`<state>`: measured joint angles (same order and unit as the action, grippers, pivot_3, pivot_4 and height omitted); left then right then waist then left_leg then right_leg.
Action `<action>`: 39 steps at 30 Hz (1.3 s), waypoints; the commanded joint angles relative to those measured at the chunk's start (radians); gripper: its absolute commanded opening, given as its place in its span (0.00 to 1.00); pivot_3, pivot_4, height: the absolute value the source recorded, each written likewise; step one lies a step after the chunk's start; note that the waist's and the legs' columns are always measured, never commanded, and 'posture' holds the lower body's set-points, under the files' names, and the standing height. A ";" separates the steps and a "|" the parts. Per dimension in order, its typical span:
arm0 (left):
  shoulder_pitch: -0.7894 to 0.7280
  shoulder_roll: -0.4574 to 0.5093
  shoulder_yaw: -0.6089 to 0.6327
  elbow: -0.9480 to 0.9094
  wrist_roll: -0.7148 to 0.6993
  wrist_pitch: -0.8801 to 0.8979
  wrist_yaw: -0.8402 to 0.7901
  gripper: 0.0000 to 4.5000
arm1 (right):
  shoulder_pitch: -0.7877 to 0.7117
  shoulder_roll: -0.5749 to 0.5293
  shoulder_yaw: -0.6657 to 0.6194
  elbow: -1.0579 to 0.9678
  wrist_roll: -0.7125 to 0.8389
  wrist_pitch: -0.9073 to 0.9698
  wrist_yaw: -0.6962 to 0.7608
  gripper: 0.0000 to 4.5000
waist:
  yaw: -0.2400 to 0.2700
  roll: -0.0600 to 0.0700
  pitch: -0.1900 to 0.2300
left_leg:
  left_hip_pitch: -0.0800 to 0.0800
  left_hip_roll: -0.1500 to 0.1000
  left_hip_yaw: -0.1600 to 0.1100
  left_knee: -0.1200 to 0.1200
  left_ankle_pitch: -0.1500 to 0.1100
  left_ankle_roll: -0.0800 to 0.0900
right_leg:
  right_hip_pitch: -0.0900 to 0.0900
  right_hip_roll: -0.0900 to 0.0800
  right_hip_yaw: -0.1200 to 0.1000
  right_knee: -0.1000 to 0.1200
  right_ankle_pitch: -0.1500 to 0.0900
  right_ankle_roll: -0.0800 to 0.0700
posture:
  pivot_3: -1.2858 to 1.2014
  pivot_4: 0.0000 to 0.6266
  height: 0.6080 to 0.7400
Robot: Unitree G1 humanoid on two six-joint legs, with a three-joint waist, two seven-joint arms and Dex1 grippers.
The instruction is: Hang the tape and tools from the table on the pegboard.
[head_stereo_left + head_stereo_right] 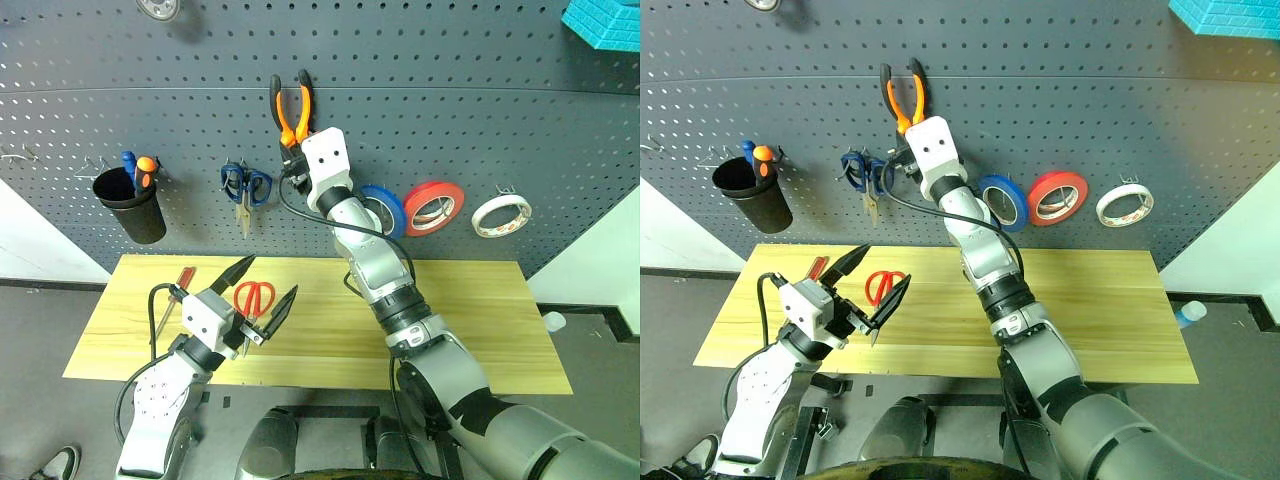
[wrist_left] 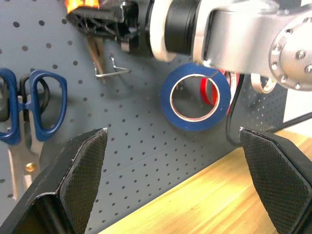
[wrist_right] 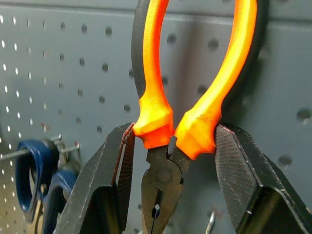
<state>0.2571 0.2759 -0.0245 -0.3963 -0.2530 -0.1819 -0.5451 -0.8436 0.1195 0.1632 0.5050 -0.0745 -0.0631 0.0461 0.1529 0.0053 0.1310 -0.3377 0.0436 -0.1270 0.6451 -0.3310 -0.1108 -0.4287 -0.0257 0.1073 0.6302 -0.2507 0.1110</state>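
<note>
The right claw [image 3: 170,146] grips the pliers [image 1: 292,105] against the pegboard [image 1: 450,110], handles toward 12 o'clock, so hanging them needs the hook [image 2: 113,72]; the left claw [image 1: 262,290] waits open over the tabletop [image 1: 480,310].

The light yellowish plank table [image 1: 480,320] stands before the dark grey perforated pegboard [image 1: 450,100]. Red-handled scissors [image 1: 254,297] and a slim red-handled screwdriver [image 1: 182,282] lie on its left part. The orange-and-black-handled pliers [image 1: 291,110] are up against the pegboard, with the whitish tape roll [image 1: 501,215] far to their right.
</note>
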 commanded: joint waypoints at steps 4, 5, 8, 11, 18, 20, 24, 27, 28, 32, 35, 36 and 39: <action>0.055 0.014 0.008 -0.106 -0.012 0.026 0.024 1.00 | 0.000 0.024 0.003 -0.041 -0.001 -0.001 -0.001 0.45 | -0.005 0.001 0.018 | 0.000 0.000 0.000 0.000 0.000 0.000 | -0.001 0.000 0.000 0.000 0.000 0.000 | 0.69 0.27 1.00; 0.060 0.015 0.008 -0.112 -0.011 0.030 0.026 1.00 | 0.002 0.025 0.004 -0.041 -0.001 -0.001 -0.001 0.45 | -0.005 0.002 0.021 | 0.000 0.000 0.000 0.000 0.000 0.000 | -0.001 0.000 0.000 0.000 0.000 0.000 | 0.69 0.27 1.00; 0.070 0.019 0.009 -0.126 -0.013 0.040 0.032 1.00 | 0.008 0.030 0.010 -0.044 -0.001 0.003 0.001 0.45 | -0.005 0.002 0.027 | 0.000 0.000 0.000 0.000 0.000 0.000 | -0.001 0.000 0.000 0.000 -0.001 -0.001 | 0.69 0.28 1.00; 0.063 0.019 0.008 -0.129 -0.010 0.049 0.038 1.00 | 0.011 0.035 0.010 -0.047 0.011 0.009 0.014 0.45 | -0.007 0.003 0.031 | 0.000 0.000 0.000 0.000 0.000 0.000 | -0.002 0.000 0.000 0.000 -0.001 -0.001 | 0.69 0.27 1.00; 0.047 0.019 0.005 -0.113 -0.007 0.041 0.042 1.00 | 0.006 0.032 0.008 -0.045 0.019 0.018 0.030 0.91 | -0.006 0.003 0.035 | -0.002 0.000 0.000 -0.001 0.000 0.000 | -0.003 0.000 0.000 0.000 -0.001 -0.001 | 0.69 0.26 1.00; 0.047 0.019 0.004 -0.111 -0.007 0.039 0.041 1.00 | 0.004 0.029 0.011 -0.044 0.017 0.019 0.030 0.99 | -0.005 0.003 0.036 | -0.002 0.000 0.000 -0.001 0.000 0.000 | -0.003 0.000 0.000 0.000 -0.001 -0.001 | 0.69 0.26 1.00; 0.046 0.021 0.007 -0.105 -0.006 0.031 0.037 1.00 | 0.005 0.029 0.017 -0.043 0.015 0.024 0.032 0.99 | -0.005 0.003 0.037 | -0.002 0.000 0.000 -0.001 0.000 0.000 | -0.003 0.000 0.000 0.000 -0.001 -0.001 | 0.69 0.25 1.00; 0.044 0.022 0.007 -0.097 -0.005 0.025 0.033 1.00 | 0.008 0.031 0.020 -0.045 0.014 0.028 0.033 0.99 | -0.005 0.003 0.037 | -0.002 0.000 0.000 -0.001 0.000 0.000 | -0.003 0.000 0.000 0.000 -0.001 -0.001 | 0.69 0.24 1.00; 0.043 0.022 0.007 -0.096 -0.005 0.024 0.033 1.00 | 0.012 0.030 0.021 -0.053 0.015 0.033 0.036 0.99 | -0.005 0.003 0.037 | -0.002 0.000 0.000 -0.001 0.000 0.000 | -0.003 0.000 0.000 0.000 -0.001 -0.001 | 0.69 0.24 1.00; 0.038 0.021 0.007 -0.084 -0.003 0.017 0.029 1.00 | 0.039 0.024 0.029 -0.101 0.016 0.053 0.045 0.99 | -0.005 0.003 0.037 | -0.002 0.000 0.000 -0.001 0.000 0.000 | -0.004 0.000 0.000 0.000 -0.001 -0.001 | 0.69 0.23 1.00; 0.032 0.020 0.006 -0.073 -0.001 0.011 0.026 1.00 | 0.075 0.019 0.037 -0.160 0.016 0.082 0.055 0.99 | -0.005 0.003 0.037 | -0.003 0.000 0.000 -0.002 0.000 0.000 | -0.004 0.000 0.000 0.000 -0.001 -0.001 | 0.69 0.23 1.00; 0.029 0.020 0.005 -0.070 0.000 0.009 0.025 1.00 | 0.089 0.017 0.039 -0.185 0.016 0.097 0.057 0.99 | -0.004 0.003 0.037 | -0.003 0.000 0.000 -0.002 0.000 0.000 | -0.004 0.000 0.000 -0.001 -0.002 0.000 | 0.69 0.22 1.00; 0.023 0.019 0.004 -0.059 0.000 0.003 0.022 1.00 | 0.119 0.018 0.040 -0.238 0.014 0.130 0.057 0.99 | -0.003 0.002 0.037 | -0.005 0.000 0.000 -0.005 0.000 0.000 | -0.006 0.000 0.000 -0.002 -0.003 0.000 | 0.69 0.22 1.00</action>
<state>0.2861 0.2933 -0.0230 -0.4440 -0.2505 -0.1470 -0.5205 -0.7254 0.1234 0.1997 0.3439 -0.0643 0.0575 0.1010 0.1497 0.0074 0.1681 -0.3423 0.0438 -0.1270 0.6386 -0.3310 -0.1110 -0.4358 -0.0261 0.1074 0.6284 -0.2533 0.1106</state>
